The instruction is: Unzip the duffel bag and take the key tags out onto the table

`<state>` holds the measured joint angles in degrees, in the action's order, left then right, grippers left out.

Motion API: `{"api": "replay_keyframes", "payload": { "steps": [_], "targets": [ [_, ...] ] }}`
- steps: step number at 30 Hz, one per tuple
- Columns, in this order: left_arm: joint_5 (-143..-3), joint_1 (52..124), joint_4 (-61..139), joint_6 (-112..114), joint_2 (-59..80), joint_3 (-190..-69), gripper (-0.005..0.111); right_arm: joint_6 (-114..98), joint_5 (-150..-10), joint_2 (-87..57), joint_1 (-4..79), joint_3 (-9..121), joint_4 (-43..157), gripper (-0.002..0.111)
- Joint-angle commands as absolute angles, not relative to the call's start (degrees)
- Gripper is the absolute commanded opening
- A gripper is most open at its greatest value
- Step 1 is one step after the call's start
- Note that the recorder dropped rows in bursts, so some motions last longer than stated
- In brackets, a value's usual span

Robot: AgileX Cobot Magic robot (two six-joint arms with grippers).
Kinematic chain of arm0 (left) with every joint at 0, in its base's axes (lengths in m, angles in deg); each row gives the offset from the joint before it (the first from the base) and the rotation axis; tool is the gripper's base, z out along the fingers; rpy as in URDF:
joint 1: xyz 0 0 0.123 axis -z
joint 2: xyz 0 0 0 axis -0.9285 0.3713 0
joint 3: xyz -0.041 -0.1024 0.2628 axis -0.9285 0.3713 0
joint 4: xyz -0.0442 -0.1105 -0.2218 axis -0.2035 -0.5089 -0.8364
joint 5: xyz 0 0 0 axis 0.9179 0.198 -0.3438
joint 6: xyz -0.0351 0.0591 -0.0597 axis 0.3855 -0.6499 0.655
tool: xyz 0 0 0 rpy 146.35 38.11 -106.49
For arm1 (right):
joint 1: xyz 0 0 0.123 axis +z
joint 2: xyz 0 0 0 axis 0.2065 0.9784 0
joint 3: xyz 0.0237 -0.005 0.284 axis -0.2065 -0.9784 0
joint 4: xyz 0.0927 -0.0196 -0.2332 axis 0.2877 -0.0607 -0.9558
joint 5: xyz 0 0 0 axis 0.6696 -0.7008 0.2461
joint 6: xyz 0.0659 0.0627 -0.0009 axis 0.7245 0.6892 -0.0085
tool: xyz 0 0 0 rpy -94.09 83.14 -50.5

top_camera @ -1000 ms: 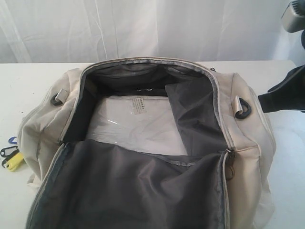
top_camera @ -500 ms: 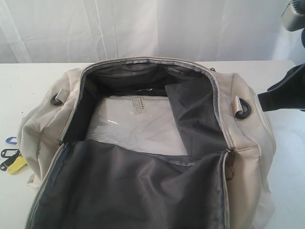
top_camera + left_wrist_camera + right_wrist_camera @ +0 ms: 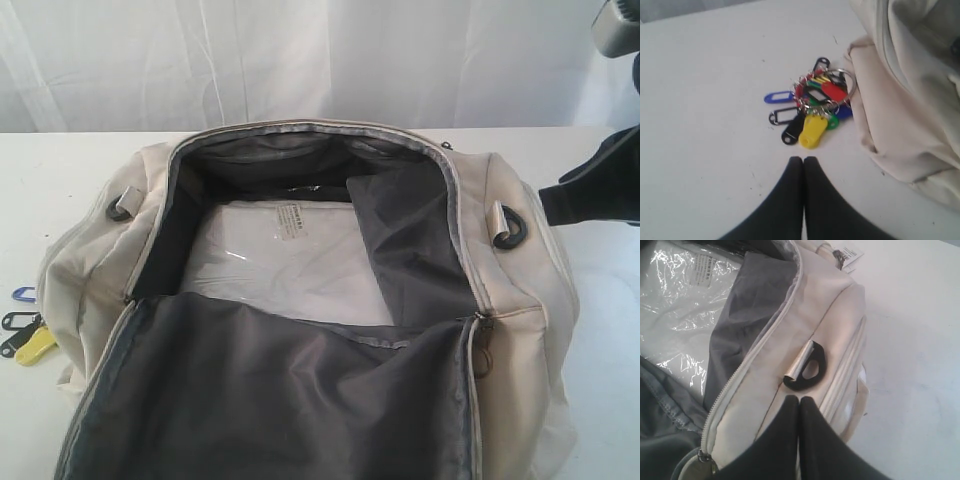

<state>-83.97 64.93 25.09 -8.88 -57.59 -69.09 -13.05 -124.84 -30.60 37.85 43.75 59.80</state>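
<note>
The key tags (image 3: 28, 335) lie on the table (image 3: 60, 170) just beside the left end of the duffel bag (image 3: 90, 250); the left gripper (image 3: 803, 161) sits near them, fingers pressed together and empty, which suggests the cluster is already delivered. The main compartment stands unzipped with its flap folded forward, exposing a plastic-wrapped packet (image 3: 290, 265), and the right gripper (image 3: 800, 401), likewise clenched on nothing, sits over the bag's right end by a black strap ring (image 3: 807, 371). Compared with one second earlier, the tags lie slightly flatter and the right arm stands a little nearer the bag
</note>
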Motion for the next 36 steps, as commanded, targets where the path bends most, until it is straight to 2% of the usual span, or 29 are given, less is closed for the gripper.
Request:
{"api": "replay_keyframes", "payload": {
  "steps": [1, 36],
  "targets": [
    [-82.92, 64.3, 24.98, -8.78, -59.44, -68.79, 0.0, -13.18, -124.57, -30.98, 37.65, 43.49, 59.96, 0.0],
    [-86.17, 64.3, 24.98, -8.14, -59.44, -68.79, 0.0, -13.18, -124.02, -30.98, 37.65, 43.49, 59.96, 0.0]
  ]
}}
